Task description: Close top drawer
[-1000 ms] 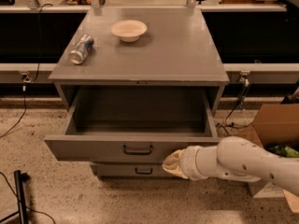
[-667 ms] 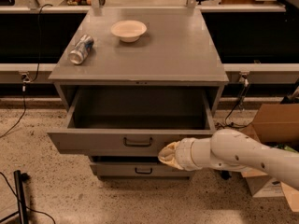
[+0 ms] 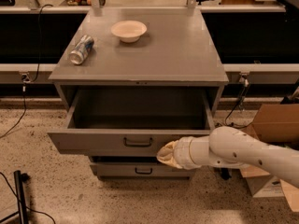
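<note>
The top drawer (image 3: 93, 141) is a wide grey metal box pulled partly out of the grey cabinet (image 3: 140, 55), its inside empty and its flat front carrying a small black handle (image 3: 138, 142). My gripper (image 3: 164, 154) comes in from the right on a white arm (image 3: 243, 153). Its cream-coloured tip rests against the drawer front just right of the handle, at the front's lower edge. A second drawer front (image 3: 140, 170) with a like handle sits below, partly behind the gripper.
A white bowl (image 3: 128, 30) and a drink can (image 3: 81, 49) lying on its side rest on the cabinet top. A cardboard box (image 3: 273, 139) stands on the floor at right. A black pole (image 3: 19, 195) and cables lie at lower left.
The drawer has slid inward a little way. My gripper and arm have moved left and toward the cabinet, staying against the drawer front.
</note>
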Controlling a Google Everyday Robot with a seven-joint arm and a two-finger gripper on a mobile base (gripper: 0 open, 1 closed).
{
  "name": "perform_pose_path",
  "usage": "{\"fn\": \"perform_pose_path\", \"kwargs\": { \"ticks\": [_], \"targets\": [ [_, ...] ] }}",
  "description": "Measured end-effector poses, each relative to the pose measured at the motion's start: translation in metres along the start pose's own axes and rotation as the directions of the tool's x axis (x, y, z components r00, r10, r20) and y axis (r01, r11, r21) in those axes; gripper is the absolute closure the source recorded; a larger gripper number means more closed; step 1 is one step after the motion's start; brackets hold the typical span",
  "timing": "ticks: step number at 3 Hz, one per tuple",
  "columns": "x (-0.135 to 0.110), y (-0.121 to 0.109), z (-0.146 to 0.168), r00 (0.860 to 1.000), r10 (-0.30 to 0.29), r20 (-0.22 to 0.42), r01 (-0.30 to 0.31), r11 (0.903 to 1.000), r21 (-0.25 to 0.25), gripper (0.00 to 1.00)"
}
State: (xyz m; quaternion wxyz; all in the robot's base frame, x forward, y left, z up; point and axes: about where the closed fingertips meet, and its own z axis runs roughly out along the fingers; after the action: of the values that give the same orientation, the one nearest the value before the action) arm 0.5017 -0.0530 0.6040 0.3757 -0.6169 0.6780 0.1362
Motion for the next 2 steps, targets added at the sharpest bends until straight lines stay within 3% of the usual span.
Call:
{"fn": "perform_pose_path", "kwargs": {
  "ticks": [2],
  "targets": [
    [0.0,-0.039,0.019,0.989,-0.122,0.088,0.121,0.9925,0.018,1.0]
  ]
}}
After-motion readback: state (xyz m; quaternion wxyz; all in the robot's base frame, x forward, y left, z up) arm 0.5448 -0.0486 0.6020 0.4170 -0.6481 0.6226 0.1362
